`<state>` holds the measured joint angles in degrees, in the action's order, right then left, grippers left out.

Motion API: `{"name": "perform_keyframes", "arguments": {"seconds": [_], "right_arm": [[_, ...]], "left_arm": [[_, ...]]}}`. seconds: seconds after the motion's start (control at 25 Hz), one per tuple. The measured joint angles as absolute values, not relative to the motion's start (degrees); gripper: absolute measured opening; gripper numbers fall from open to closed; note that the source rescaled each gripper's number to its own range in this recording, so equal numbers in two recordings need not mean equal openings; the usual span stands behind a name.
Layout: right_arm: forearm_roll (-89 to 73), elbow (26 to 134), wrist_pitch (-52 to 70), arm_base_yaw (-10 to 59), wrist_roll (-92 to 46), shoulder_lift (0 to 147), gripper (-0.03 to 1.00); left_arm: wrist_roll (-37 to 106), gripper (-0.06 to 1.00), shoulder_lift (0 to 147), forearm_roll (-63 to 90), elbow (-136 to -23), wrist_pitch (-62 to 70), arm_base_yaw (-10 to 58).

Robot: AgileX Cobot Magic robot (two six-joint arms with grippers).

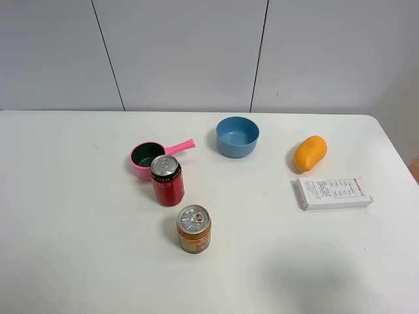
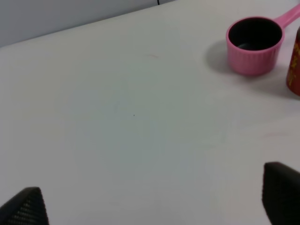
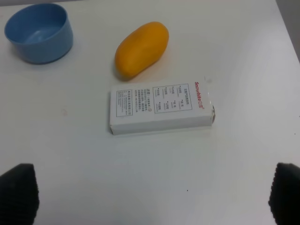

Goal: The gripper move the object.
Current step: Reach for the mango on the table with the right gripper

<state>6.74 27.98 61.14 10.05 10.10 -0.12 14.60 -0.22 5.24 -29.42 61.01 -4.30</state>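
The orange-yellow mango-shaped fruit [image 1: 309, 153] lies on the white table at the right, just behind a white box [image 1: 333, 193]. It also shows in the right wrist view [image 3: 141, 49]. Neither arm shows in the exterior high view. My right gripper [image 3: 154, 199] is open and empty, its two black fingertips [image 3: 18, 192] wide apart, with the box between it and the fruit. My left gripper [image 2: 154, 199] is open and empty over bare table, well short of a pink cup.
A blue bowl [image 1: 237, 137] stands left of the fruit. A pink cup with a handle [image 1: 149, 157], a red can [image 1: 167, 180] and a gold-orange can [image 1: 194, 229] stand left of centre. The table's right edge [image 1: 400, 156] lies near the box.
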Motion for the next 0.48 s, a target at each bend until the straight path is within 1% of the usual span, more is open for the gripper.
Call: {"name": "perform_keyframes", "arguments": {"seconds": [0.04,0.48], "right_arm": [[6.74,27.98,61.14,10.05,10.1,-0.12,0.97],[6.74,27.98,61.14,10.05,10.1,-0.12,0.97]], "left_arm": [[14.6,1.0,-0.22,5.24,-29.42,61.01,-4.3],[14.6,1.0,-0.27,5.24,-29.42,61.01,-4.3]]}}
